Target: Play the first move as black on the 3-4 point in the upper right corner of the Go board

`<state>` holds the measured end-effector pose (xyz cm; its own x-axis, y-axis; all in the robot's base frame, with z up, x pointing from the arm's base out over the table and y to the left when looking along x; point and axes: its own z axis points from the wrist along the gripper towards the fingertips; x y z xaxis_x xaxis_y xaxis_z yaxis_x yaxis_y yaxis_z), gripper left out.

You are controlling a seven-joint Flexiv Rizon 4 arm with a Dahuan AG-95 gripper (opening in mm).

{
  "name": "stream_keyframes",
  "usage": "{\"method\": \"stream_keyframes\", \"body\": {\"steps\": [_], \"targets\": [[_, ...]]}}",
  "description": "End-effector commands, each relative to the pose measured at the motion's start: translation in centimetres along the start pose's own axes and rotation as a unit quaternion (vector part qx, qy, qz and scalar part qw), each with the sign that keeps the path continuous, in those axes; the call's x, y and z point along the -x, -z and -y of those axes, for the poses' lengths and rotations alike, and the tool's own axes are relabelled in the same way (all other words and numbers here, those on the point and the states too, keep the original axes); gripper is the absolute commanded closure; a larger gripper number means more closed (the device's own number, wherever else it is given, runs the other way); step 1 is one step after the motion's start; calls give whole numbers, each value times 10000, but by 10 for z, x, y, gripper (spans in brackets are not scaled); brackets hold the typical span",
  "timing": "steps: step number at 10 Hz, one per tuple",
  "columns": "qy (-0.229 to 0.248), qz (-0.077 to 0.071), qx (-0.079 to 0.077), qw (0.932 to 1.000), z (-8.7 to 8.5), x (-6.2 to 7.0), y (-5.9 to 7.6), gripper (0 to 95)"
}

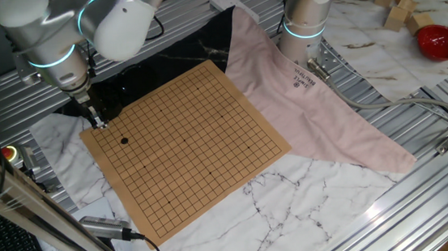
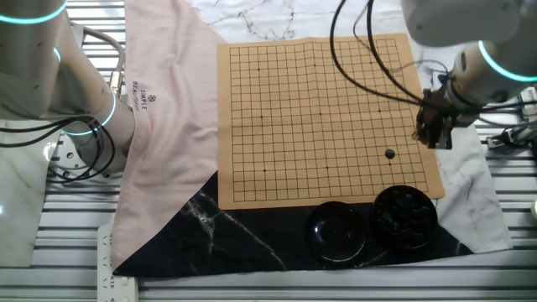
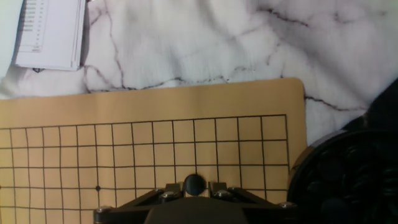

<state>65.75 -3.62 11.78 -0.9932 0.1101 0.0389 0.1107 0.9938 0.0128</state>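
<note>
Marble-patterned tabletop (image 1: pixel 312 207) carries the Go board (image 1: pixel 200 136) at frame centre in one fixed view; I see the black stone (image 1: pixel 124 140) on a crossing near its left corner, the tool (image 1: pixel 97 120) just above-left. The other fixed view puts the stone lower right. Hand view: stone between fingertips (image 3: pixel 169 190), bottom centre; the grip is empty.

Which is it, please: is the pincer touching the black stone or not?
Apart. The other fixed view shows bare board between the pincer and the stone.
</note>
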Motion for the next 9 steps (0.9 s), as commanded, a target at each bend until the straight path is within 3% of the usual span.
{"method": "stream_keyframes", "body": {"steps": [1, 9], "targets": [[-287, -20, 37, 9996, -3, -7, 14, 950], [-545, -15, 14, 9985, -4, -12, 19, 950]]}}
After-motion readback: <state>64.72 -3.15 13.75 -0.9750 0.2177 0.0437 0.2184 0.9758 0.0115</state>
